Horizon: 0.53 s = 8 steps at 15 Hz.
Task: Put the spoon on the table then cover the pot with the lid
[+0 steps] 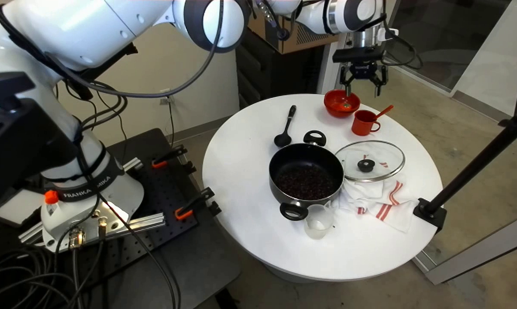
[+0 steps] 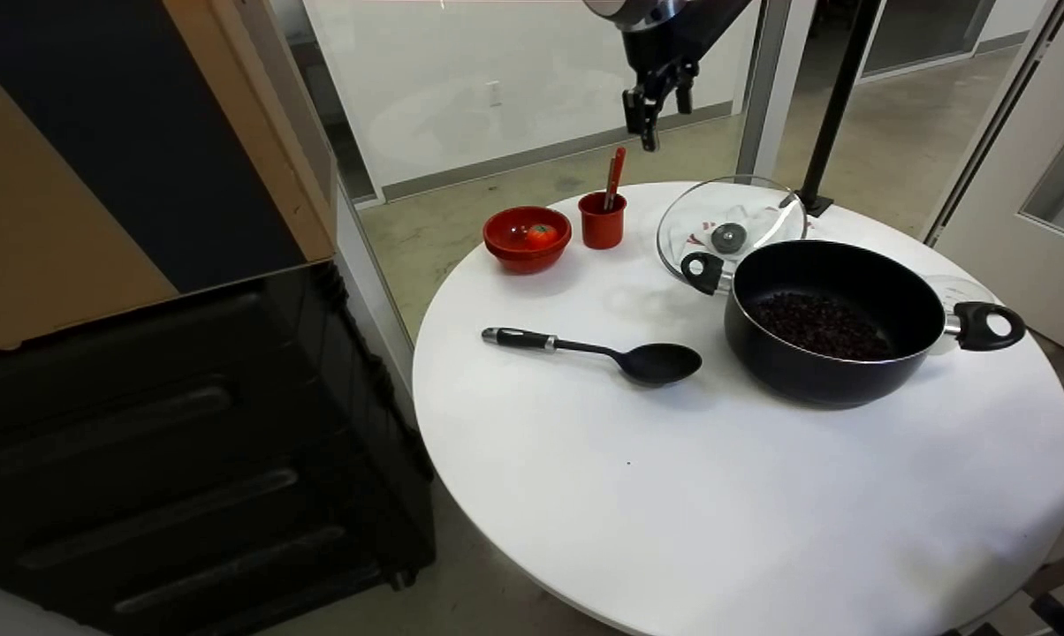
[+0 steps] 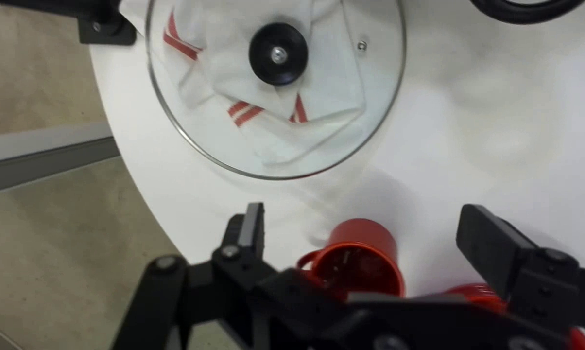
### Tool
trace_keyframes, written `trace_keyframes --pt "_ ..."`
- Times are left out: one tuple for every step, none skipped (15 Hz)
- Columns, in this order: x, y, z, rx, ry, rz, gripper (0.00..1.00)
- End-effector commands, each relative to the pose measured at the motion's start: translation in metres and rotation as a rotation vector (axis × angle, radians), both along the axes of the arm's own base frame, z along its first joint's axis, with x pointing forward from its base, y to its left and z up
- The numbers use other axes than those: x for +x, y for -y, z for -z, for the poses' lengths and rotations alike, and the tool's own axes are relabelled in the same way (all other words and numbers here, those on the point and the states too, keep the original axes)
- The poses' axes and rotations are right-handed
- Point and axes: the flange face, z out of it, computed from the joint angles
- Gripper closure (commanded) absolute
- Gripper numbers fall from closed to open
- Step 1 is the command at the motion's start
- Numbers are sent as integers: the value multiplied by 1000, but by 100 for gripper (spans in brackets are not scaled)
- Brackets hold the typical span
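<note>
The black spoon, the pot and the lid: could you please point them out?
Black spoon [image 2: 660, 365], in an exterior view, on its bowl.
Pot [image 2: 810, 382], in an exterior view, on its outer wall.
Lid [image 3: 278, 54], in the wrist view, on its knob.

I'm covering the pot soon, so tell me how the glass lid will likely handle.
The lid looks like clear glass, so probably stiff and apt to chip if knocked. Its black knob is small, so the glass may tilt when lifted. Rumpled cloth shows through it, so it could rock if pushed.
</note>
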Motion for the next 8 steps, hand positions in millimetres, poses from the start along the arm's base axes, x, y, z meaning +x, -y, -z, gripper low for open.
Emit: trace_keyframes --pt "-4 66 -26 13 30 138 0" --pt "-7 84 -28 13 32 169 0" --pt "-10 102 -29 21 33 189 0" --pt "-14 117 -29 27 30 206 0" --pt "-18 132 -27 47 29 220 0" --pt "-22 145 -24 67 27 240 0" --pt "-26 156 -21 87 23 262 0" --pt "-30 167 -15 115 19 287 0"
